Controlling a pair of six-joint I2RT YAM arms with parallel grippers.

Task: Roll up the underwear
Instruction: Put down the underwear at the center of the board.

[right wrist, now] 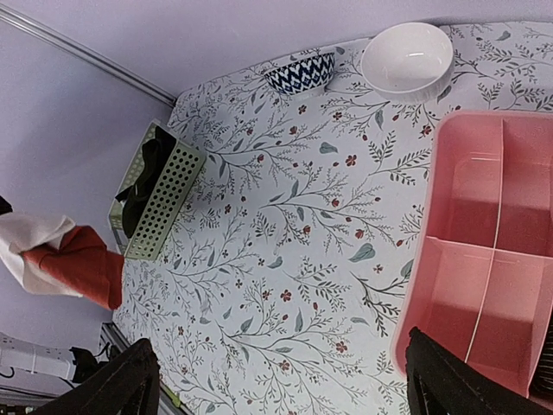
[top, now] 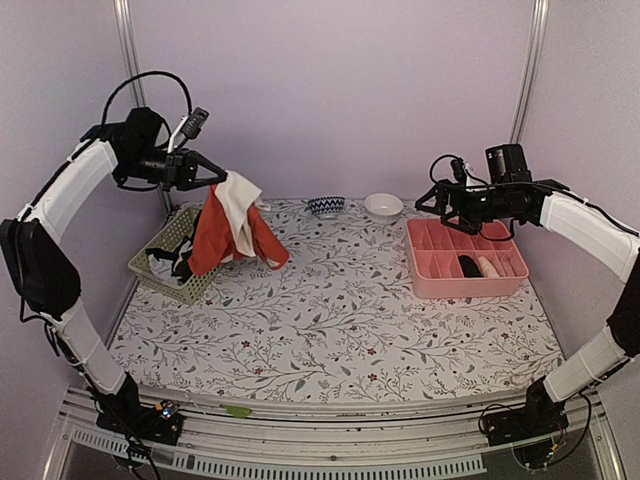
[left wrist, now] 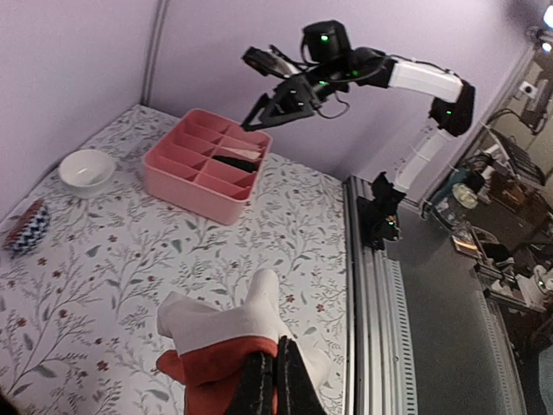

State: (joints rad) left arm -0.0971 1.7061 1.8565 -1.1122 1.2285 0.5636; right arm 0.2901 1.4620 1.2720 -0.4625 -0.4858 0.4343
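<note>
The red-orange underwear with its cream-white part hangs in the air over the table's left side, just right of the basket. My left gripper is shut on its top edge; in the left wrist view the fingers pinch the red and cream cloth. It also shows at the left edge of the right wrist view as a red and cream bundle. A black garment lies in the green basket. My right gripper hovers open over the pink tray's far left corner, its jaws wide apart with nothing between them.
The pale green perforated basket sits tilted at the left edge. The pink divided tray at the right holds a black roll and a pale roll. A white bowl and a blue patterned bowl stand at the back.
</note>
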